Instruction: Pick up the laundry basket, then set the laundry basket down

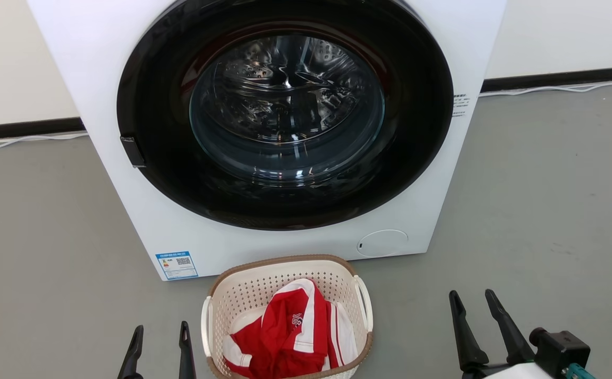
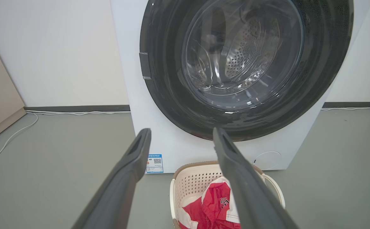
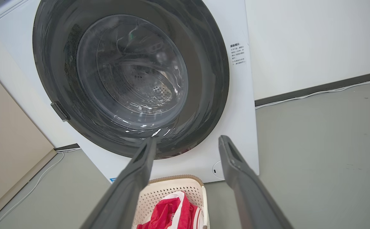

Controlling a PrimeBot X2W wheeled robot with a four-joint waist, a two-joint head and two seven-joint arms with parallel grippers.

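Hovering both hands released, left hand (image 1: 161,337) and right hand (image 1: 473,303) flanking the laundry basket (image 1: 243,295) on the floor before the washer (image 1: 116,79); uneven handle grips could tip it, dumping the red shirt (image 1: 290,337).

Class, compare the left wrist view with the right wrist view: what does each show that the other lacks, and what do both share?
Left wrist view alone: the blue label with its QR code low on the washer front, and both white loop handles of the laundry basket.

Right wrist view alone: the printed notice on the washer front right of the door.

Both: the washing machine with its door shut, the red-and-white garment in the basket, the grey floor, and an open pair of fingers.
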